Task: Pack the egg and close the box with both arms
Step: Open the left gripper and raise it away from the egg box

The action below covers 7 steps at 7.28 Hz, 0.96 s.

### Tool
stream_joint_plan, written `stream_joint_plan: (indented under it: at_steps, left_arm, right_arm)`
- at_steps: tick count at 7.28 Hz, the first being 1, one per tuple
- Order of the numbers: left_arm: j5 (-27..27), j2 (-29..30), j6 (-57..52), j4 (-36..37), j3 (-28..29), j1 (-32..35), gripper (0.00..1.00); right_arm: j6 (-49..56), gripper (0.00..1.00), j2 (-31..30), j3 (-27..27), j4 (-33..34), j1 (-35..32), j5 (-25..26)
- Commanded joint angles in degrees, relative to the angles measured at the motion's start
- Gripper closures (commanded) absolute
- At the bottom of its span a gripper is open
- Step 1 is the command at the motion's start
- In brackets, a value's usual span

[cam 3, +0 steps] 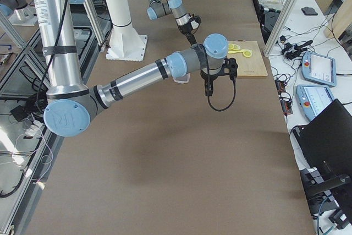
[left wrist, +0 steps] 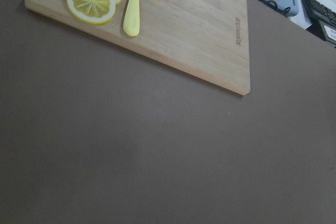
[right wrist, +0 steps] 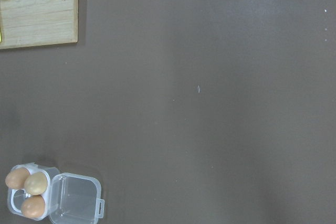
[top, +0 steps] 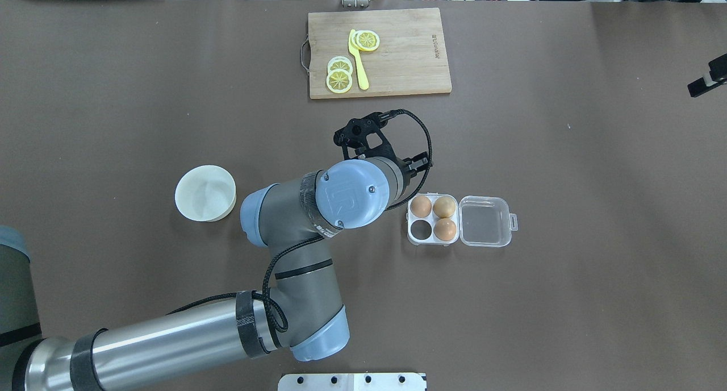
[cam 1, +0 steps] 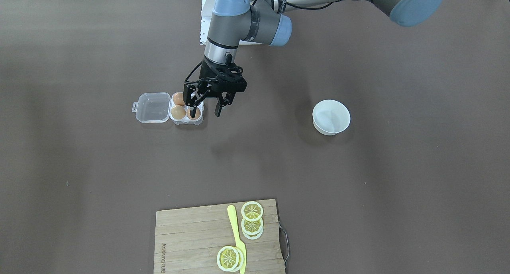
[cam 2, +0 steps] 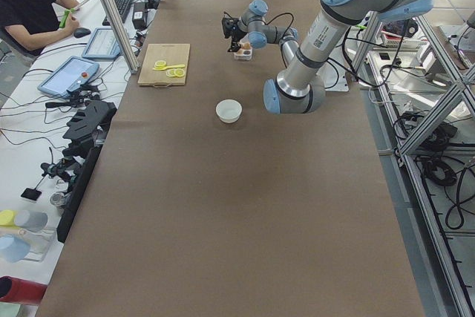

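Note:
The clear box (top: 414,237) lies open on the table with its lid (top: 485,221) folded out flat beside it. It holds three orange-brown eggs (top: 421,205), (top: 444,207), (top: 445,229), and one cell (top: 421,229) is empty. My left gripper (cam 1: 205,114) hangs open and empty beside the box, on the cutting board's side. The box (right wrist: 16,209) also shows in the right wrist view. My right gripper (cam 3: 209,89) hangs high over the table, away from the box; it is open.
A white bowl (top: 205,192) stands empty on my left side. A wooden cutting board (top: 397,55) with lemon slices (top: 339,79) and a yellow knife (top: 358,67) lies at the far edge. The table is brown.

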State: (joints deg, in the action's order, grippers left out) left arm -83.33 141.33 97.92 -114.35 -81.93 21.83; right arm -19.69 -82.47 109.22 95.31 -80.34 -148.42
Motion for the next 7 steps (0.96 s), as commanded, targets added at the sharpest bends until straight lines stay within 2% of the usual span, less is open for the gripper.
stream_joint_plan:
  at_steps: [1, 3, 4, 5, 6, 7]
  left_arm:
    - [-1.31, -0.18, 2.62, 0.18, 0.36, 0.23, 1.00]
    - [-2.53, -0.18, 2.71, 0.61, 0.45, 1.28, 1.00]
    - [-2.62, -0.18, 2.71, 0.53, 0.45, 1.46, 1.00]
    - [-2.71, -0.53, 2.71, 0.53, 0.28, 1.63, 1.00]
    - [-2.80, -0.62, 2.63, 0.44, 0.37, 2.07, 1.00]
    - [-3.23, -0.53, 2.63, 0.53, 0.28, 2.42, 1.00]
  right_arm:
    - [0.00, 0.00, 2.22, -0.50, -0.13, 0.01, 0.06]
    - [-0.08, 0.00, 2.93, -0.32, -0.13, 0.01, 0.15]
    - [-2.26, 0.00, 2.67, -0.76, -2.22, 0.01, 0.06]
    - [-11.94, 0.00, 0.15, 0.71, -6.68, -0.08, 0.32]
    - [-18.30, 0.00, -5.10, 0.64, -16.03, 0.01, 1.98]
    - [-22.72, 0.00, -7.41, -3.53, -25.78, 0.01, 1.47]
